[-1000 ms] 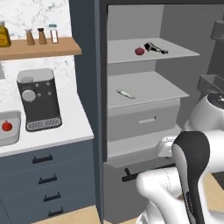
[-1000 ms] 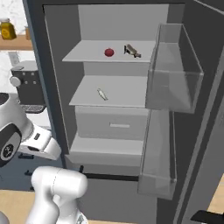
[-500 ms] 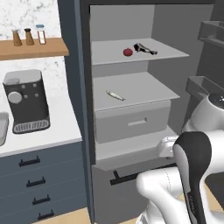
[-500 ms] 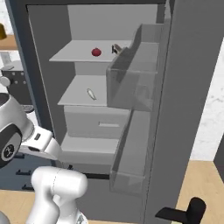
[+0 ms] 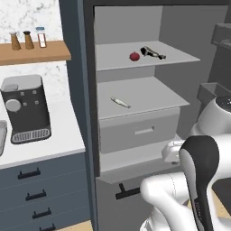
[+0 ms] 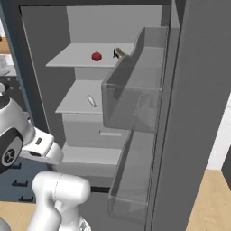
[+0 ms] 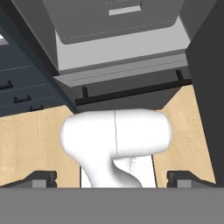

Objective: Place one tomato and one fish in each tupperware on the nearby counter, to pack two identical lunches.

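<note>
You see a tomato (image 5: 134, 56) on the open fridge's upper shelf (image 5: 171, 56); a fish (image 5: 120, 102) lies below; your gripper (image 7: 112, 177) hangs empty, jaws wide apart.

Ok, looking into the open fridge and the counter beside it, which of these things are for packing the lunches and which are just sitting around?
For the job:
tomato on the top shelf
fish on the middle shelf
dark fish beside the tomato
counter

Just lying about:
coffee machine on the counter
shakers on the wooden shelf
</note>
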